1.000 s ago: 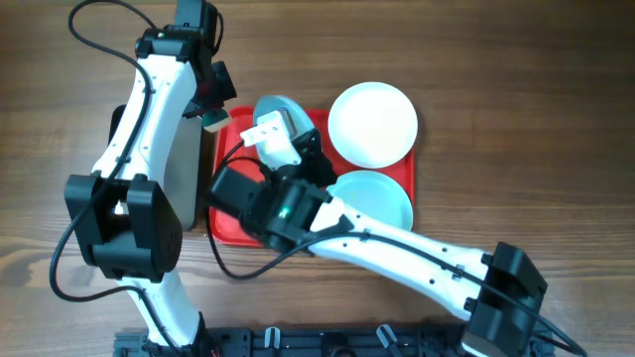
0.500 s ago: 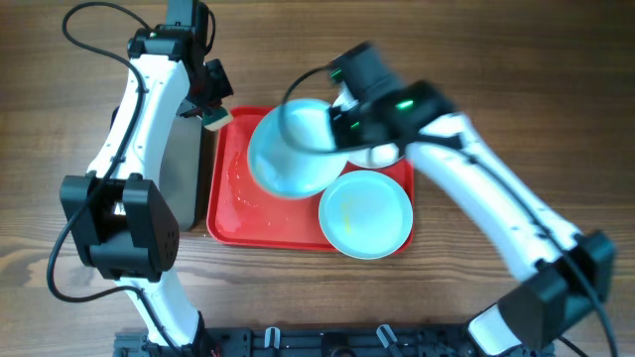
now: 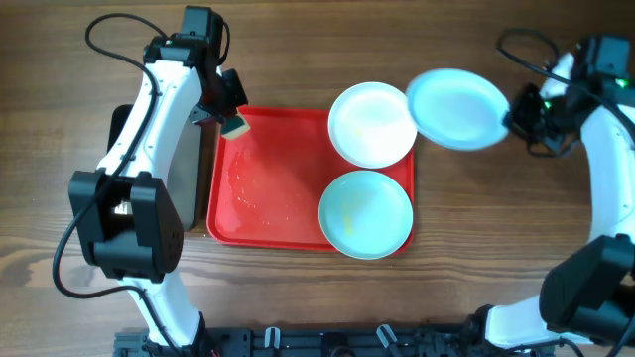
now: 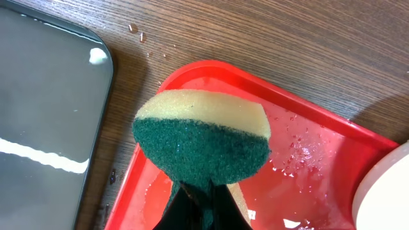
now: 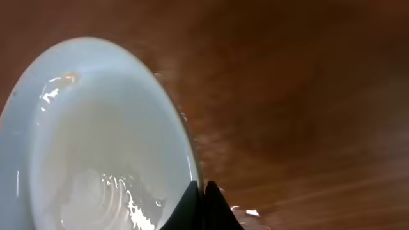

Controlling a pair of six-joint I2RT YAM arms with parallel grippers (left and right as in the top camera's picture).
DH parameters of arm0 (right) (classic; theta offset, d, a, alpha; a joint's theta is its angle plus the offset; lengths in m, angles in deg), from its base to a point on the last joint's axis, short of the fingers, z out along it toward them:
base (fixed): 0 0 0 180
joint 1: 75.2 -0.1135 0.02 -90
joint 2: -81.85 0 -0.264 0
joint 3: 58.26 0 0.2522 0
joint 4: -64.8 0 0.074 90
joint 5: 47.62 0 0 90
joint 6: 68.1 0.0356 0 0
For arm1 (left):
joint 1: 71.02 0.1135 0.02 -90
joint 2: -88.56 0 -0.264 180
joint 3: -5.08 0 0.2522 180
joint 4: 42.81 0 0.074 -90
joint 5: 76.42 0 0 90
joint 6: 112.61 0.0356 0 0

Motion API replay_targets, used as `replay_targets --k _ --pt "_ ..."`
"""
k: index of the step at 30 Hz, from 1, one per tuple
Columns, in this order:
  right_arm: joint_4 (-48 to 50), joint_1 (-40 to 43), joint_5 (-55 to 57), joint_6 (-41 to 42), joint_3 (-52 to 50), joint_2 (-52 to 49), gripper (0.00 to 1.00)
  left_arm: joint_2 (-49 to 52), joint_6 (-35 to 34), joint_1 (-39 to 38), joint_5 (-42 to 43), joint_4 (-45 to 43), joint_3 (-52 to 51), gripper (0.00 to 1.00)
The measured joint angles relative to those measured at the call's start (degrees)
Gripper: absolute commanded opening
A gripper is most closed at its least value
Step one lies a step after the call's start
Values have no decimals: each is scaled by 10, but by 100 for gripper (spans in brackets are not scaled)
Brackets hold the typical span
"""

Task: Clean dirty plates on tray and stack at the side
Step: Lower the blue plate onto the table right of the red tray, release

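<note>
- Pinches with the left gripper [image 4: 198,201] a soft oval sponge [image 4: 203,142], yellow foam on one face and dark green scouring pad on the other. Jaws narrow, pressed into the sponge from both sides at its lower end.
- Holds the sponge over the far left corner of the large red rectangular plastic tray [image 3: 263,188], just inside the raised rim. It does not touch the tray floor.
- On the bare left half of the tray floor, water drops [image 4: 295,148] and a wet shine; a few drops also on the wood near that corner.
- Clamps with the right gripper [image 3: 518,119] the right rim of a round shallow pale mint-blue plate [image 3: 456,109]. Fingers almost together, with only the thin rim between them.
- Holds this plate off the tray, past its right side, above the brown wooden table [image 3: 496,248]. In the overhead view, left edge slightly over the rim of the plate next to it.
- In the right wrist view, inside of the held plate wet and glossy, wood behind it blurred.
- On the tray, at the far right corner: a round white plate [image 3: 372,124], part of it reaching past the far rim.
- On the tray, at the near right corner: a second mint-blue plate [image 3: 365,213], with a faint yellowish mark inside. Rims of these two plates very close; cannot tell if touching.
- Just beside the left side of the red tray: a black metal tray [image 4: 45,115] with a shiny wet surface, partly hidden under the left arm in the overhead view.
</note>
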Motion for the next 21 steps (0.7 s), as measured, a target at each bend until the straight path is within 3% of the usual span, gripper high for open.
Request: replay_targets --k 4,13,21 --pt "41 51 18 0 -92 0 4 0 0 0 0 -6 0 4" --pt "119 61 76 19 -233 0 4 0 0 0 0 -10 0 4" --pt "88 61 79 30 -249 0 21 0 0 0 0 -13 0 4"
